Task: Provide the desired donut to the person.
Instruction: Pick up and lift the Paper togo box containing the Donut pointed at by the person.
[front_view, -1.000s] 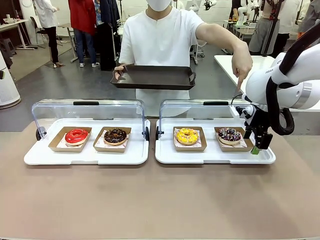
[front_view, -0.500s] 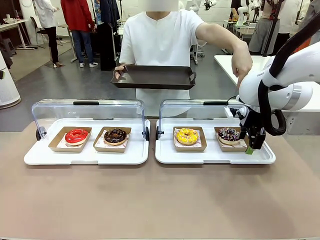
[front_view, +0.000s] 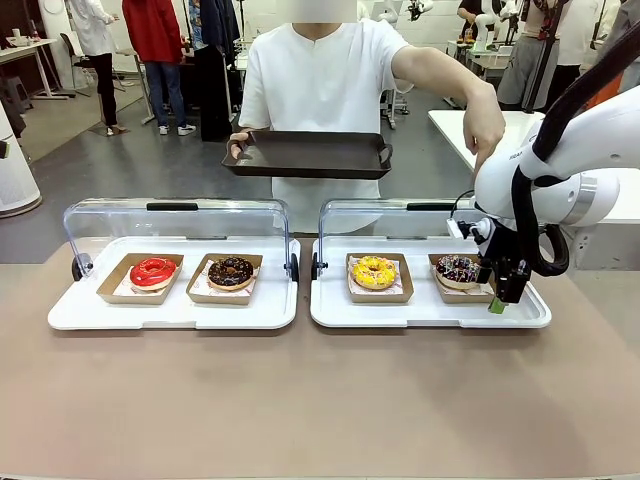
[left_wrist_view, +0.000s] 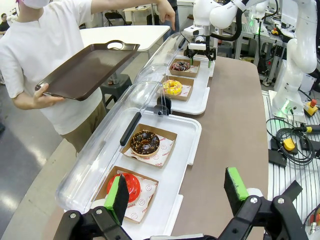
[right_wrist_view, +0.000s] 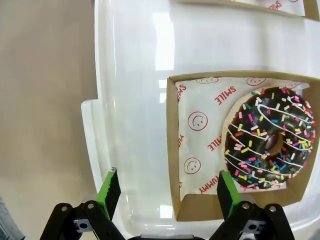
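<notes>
Now the right gripper (front_view: 495, 298), jaws spread, has edged nearer the sprinkled donut (front_view: 459, 268).

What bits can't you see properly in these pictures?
- Right wrist view: the neighbouring brown cardboard tray, cut off by the top edge.
- Front view: right side of the chocolate sprinkled ring donut's brown cardboard tray, behind the right tool.
- Left wrist view: part of the red glazed ring donut, behind the left tool's green pad.
</notes>
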